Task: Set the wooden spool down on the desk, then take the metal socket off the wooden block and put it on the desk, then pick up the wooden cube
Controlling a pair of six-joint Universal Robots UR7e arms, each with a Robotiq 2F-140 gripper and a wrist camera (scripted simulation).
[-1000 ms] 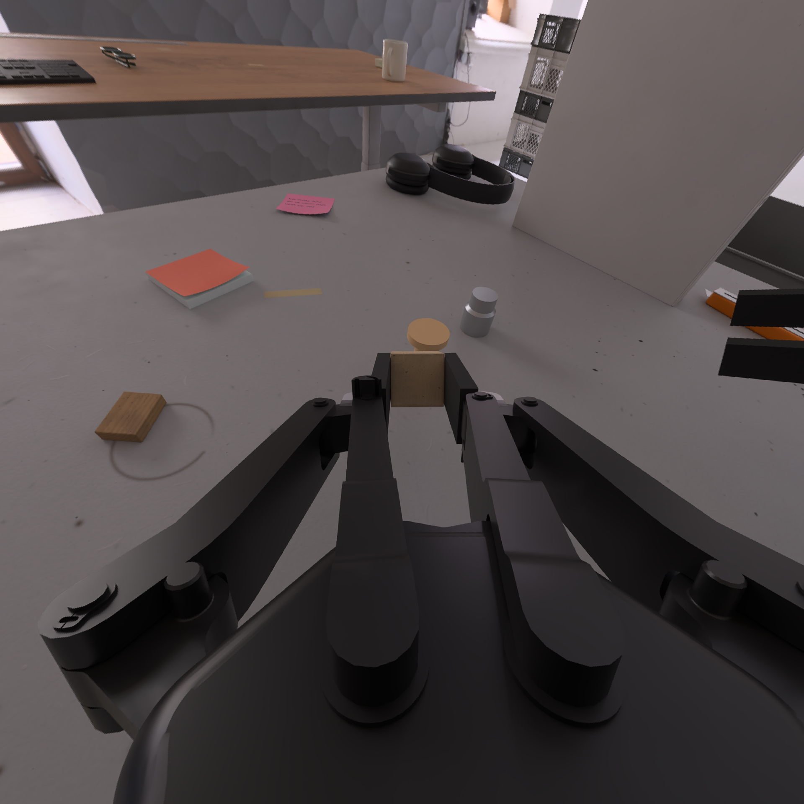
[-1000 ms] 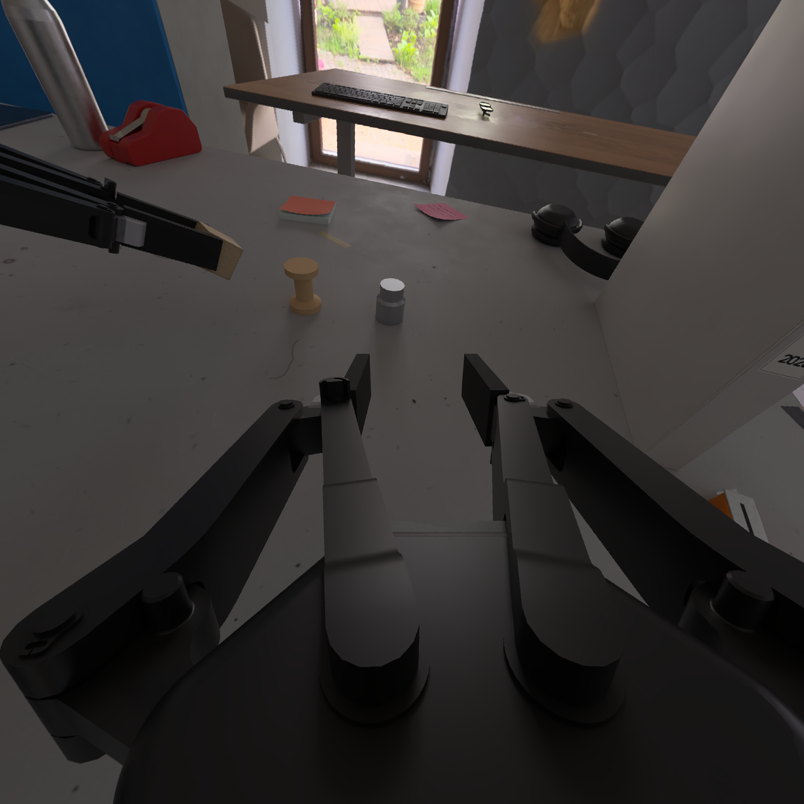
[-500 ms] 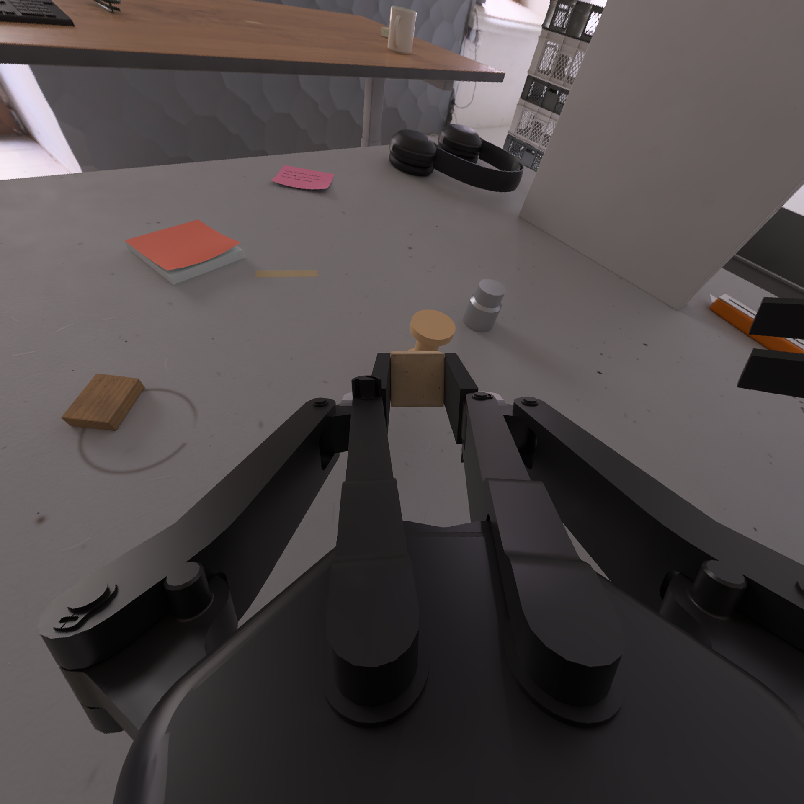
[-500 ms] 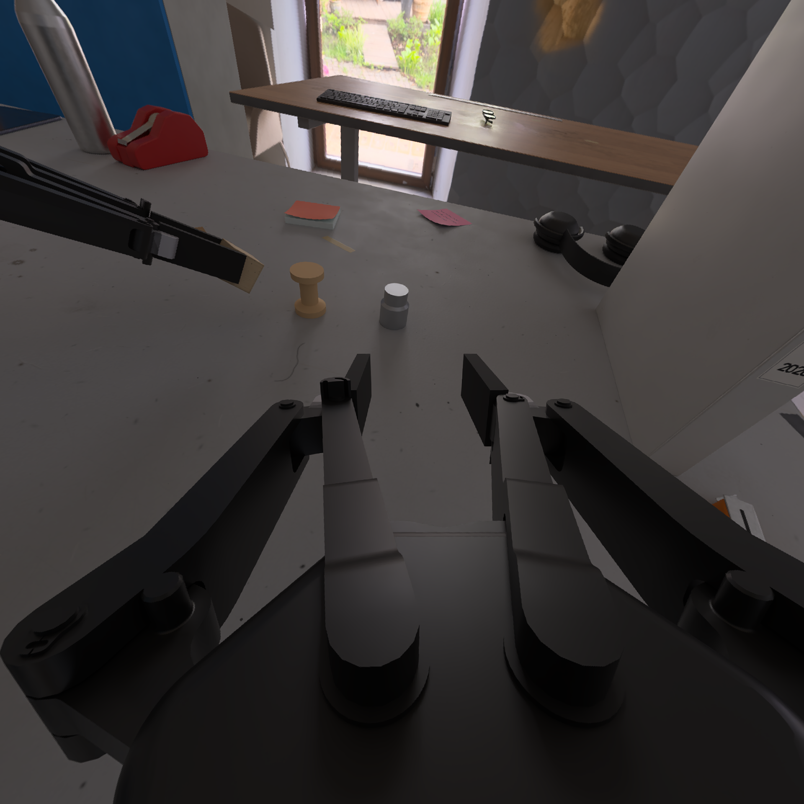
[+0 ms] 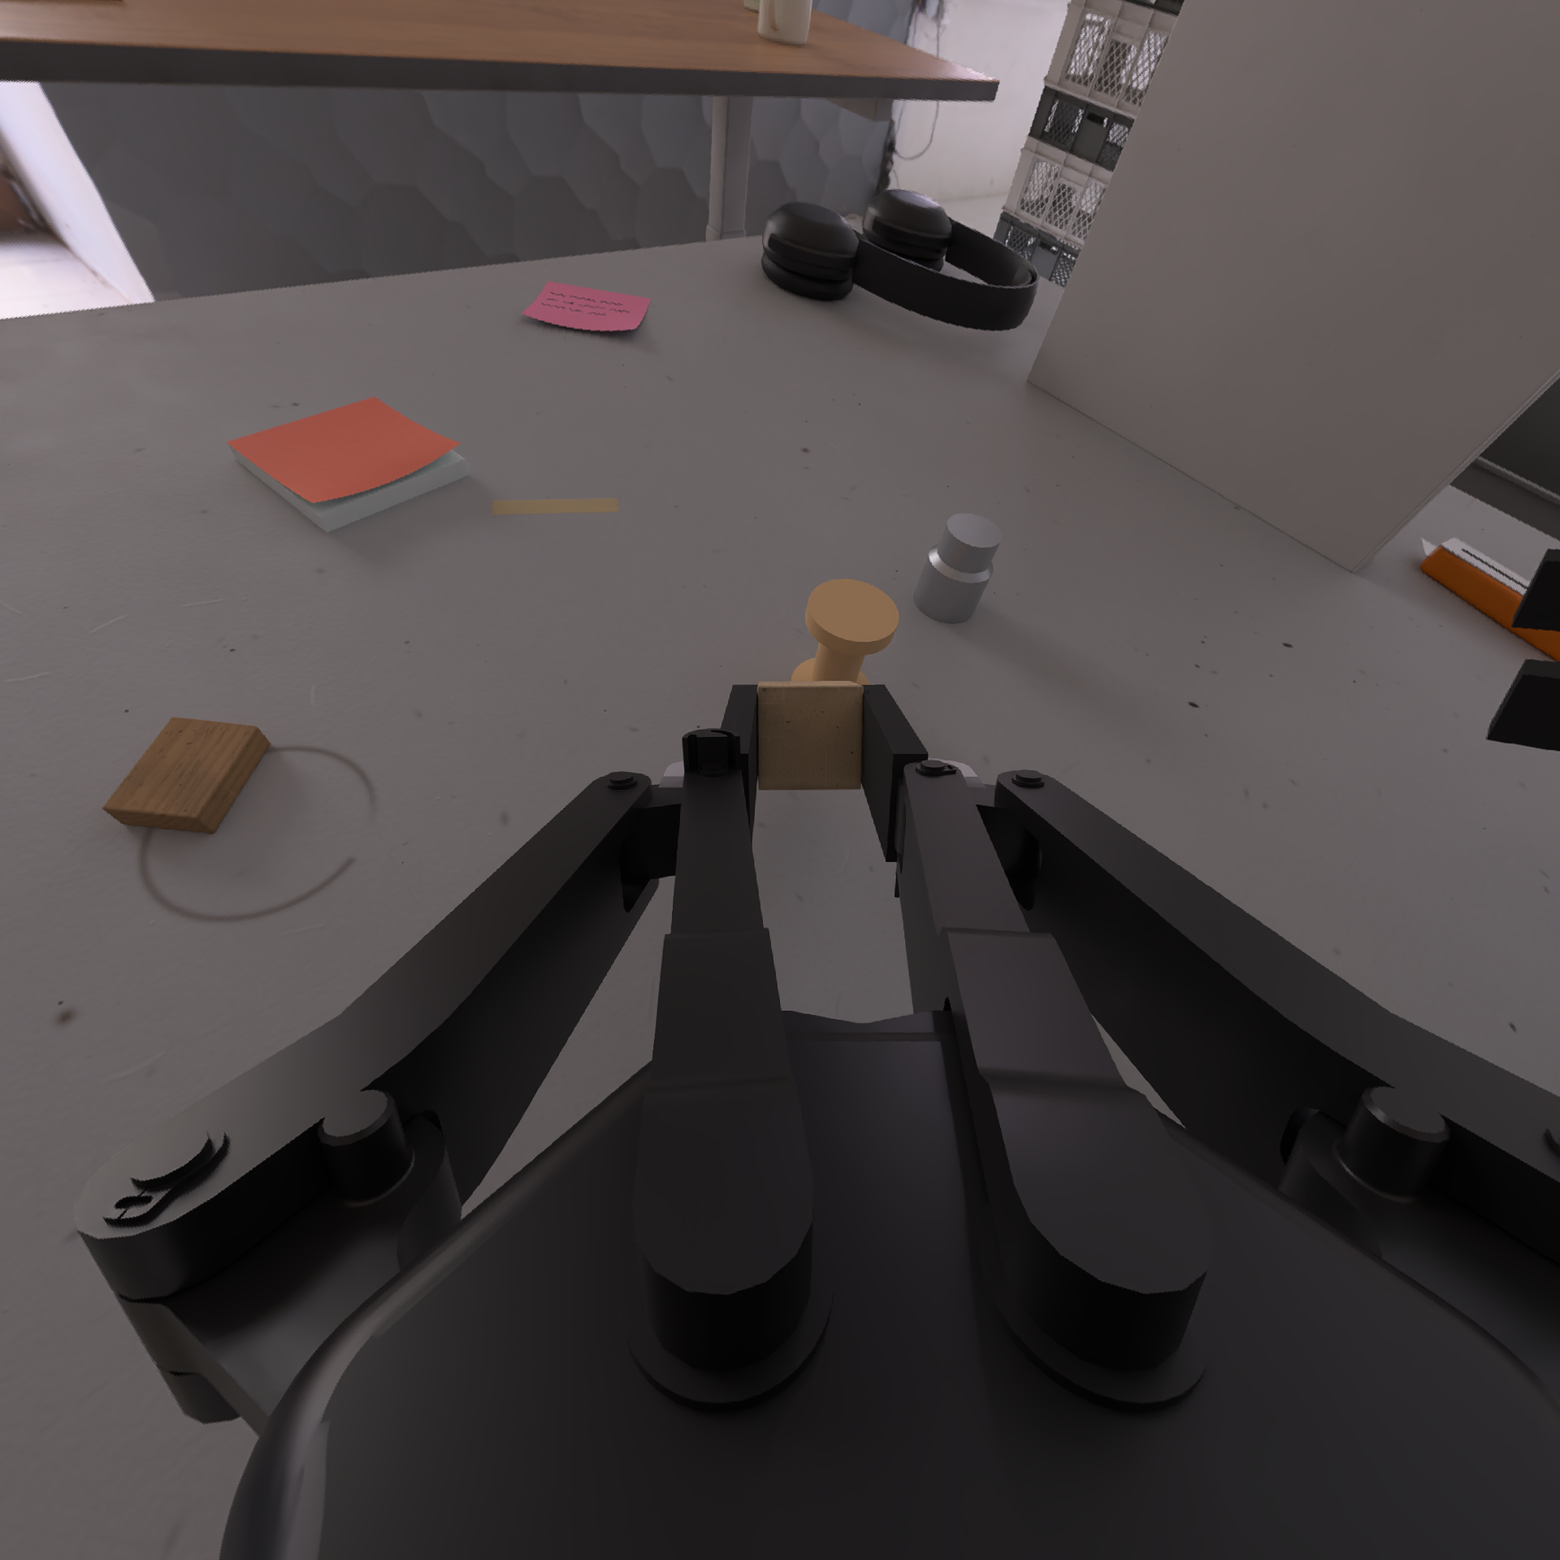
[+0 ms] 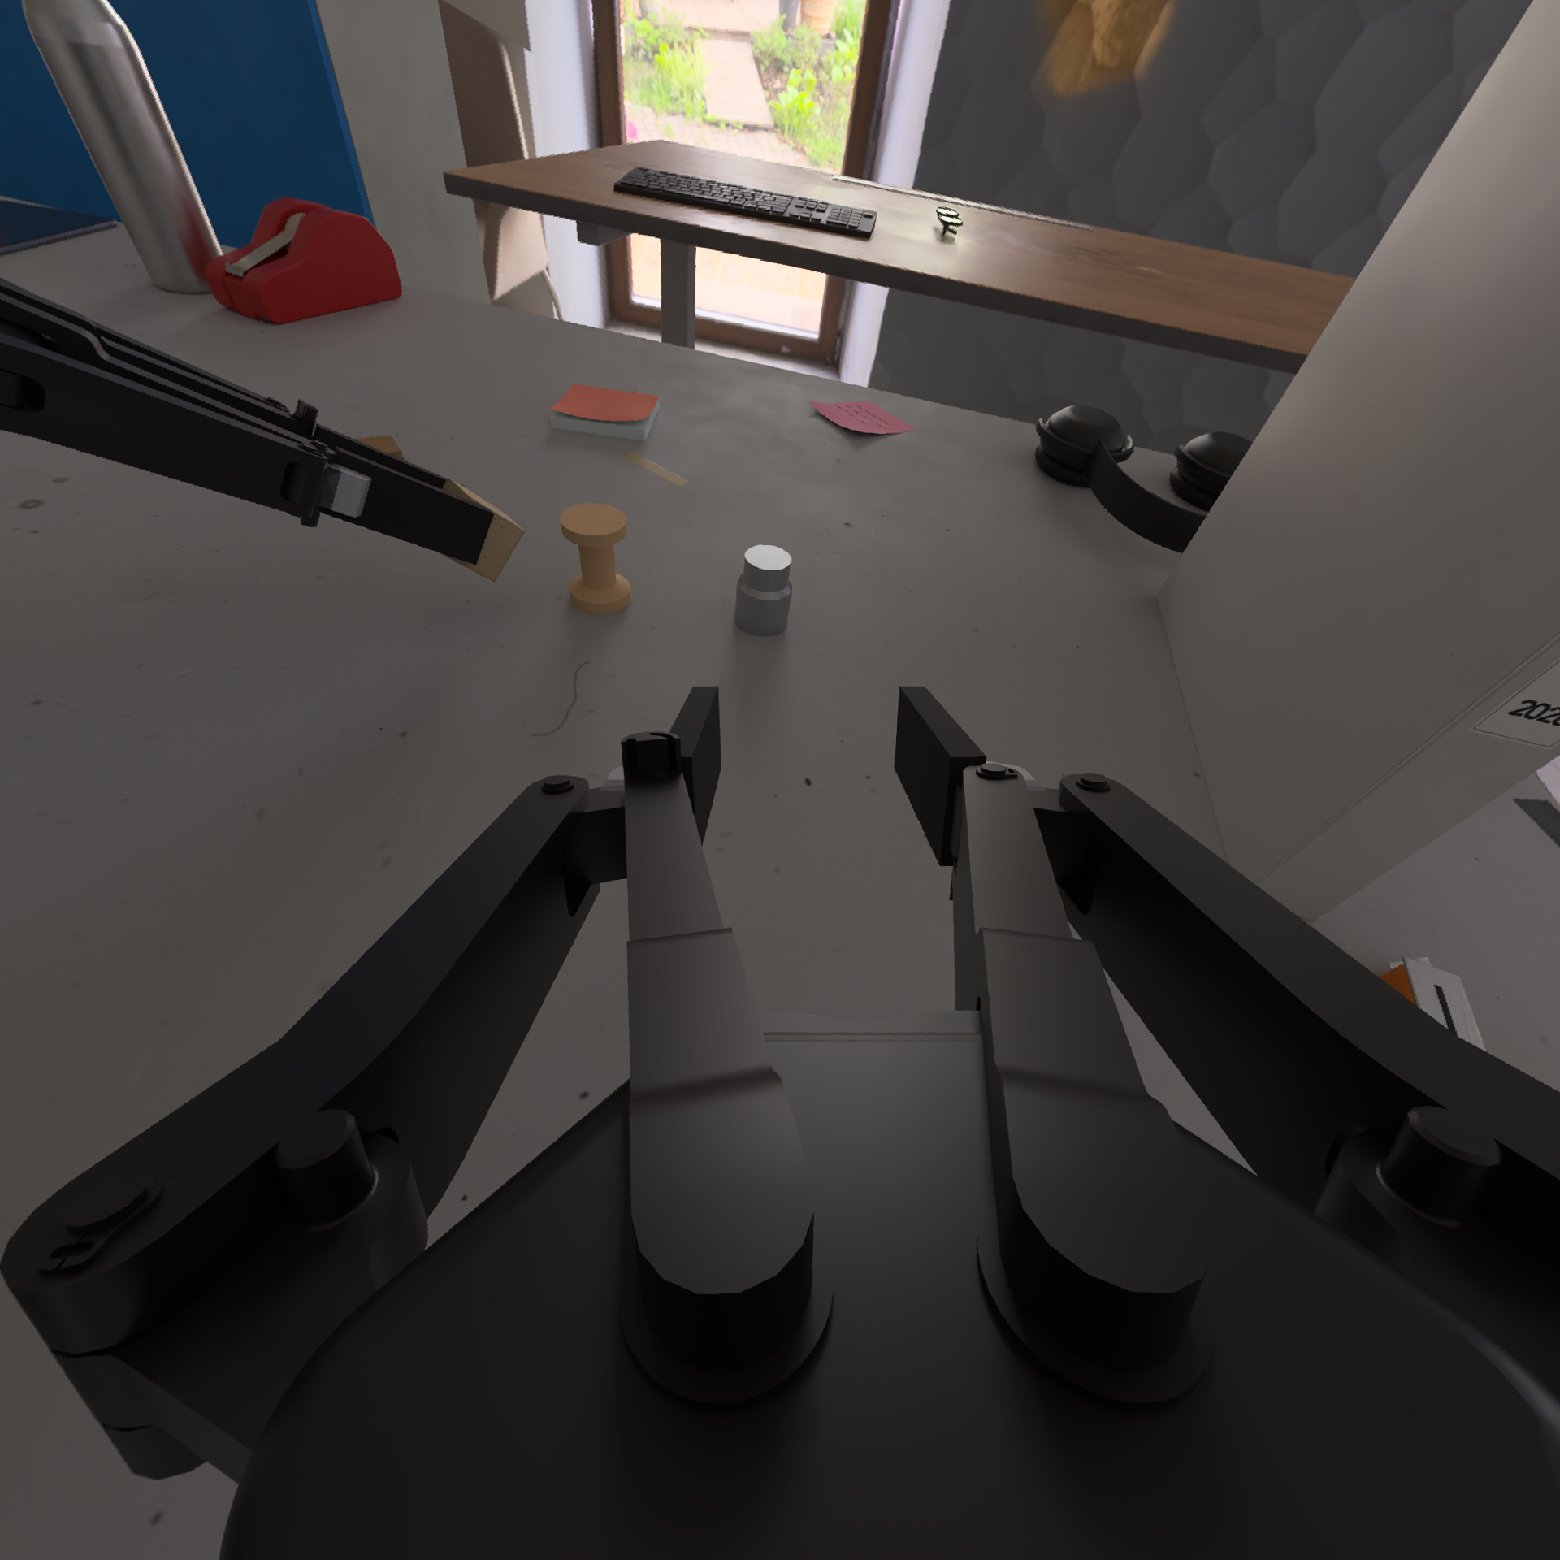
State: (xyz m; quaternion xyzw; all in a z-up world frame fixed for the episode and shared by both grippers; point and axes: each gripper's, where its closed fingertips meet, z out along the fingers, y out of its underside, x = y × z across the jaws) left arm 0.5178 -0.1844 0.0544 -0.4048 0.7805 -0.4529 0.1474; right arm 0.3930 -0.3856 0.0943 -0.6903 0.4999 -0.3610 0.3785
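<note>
Left claw (image 5: 809, 736) is clamped on the pale wooden cube (image 5: 809, 734), 1 pad on each side face, cube held up off the grey desk (image 5: 591, 675). From the right wrist view the same cube (image 6: 500, 544) pokes out past the left claw's black fingertips (image 6: 439, 523) and hangs clear above the desk surface.

Right claw (image 6: 806, 747) is apart, nothing between its 2 pads, hovering over bare desk (image 6: 253, 717).

Tan wooden spool (image 5: 844, 629) stands upright on the desk just beyond the held cube; in the right wrist view the spool (image 6: 596, 557) sits just right of the cube's tip. Silver stepped metal socket (image 5: 958, 567) stands upright on the desk, right of the spool and near it, not touching; it (image 6: 765, 588) is straight ahead of the right claw.

Flat brown wooden block (image 5: 187, 775) lies on the desk well to the left, bare on top, overlapping a thin dark ring mark (image 5: 253, 844) on the desk.

Farther back: orange-topped pad of sticky notes (image 5: 350, 460), small tan strip (image 5: 555, 506) beside it, pink sticky note (image 5: 587, 307), black over-ear headphones (image 5: 899, 253) at the foot of a tall pale panel (image 5: 1308, 253). An orange-and-white tool (image 5: 1486, 582) lies at the far right edge. Far left in the right wrist view: red tape dispenser (image 6: 304, 262) next to a silver metal bottle (image 6: 127, 152).
</note>
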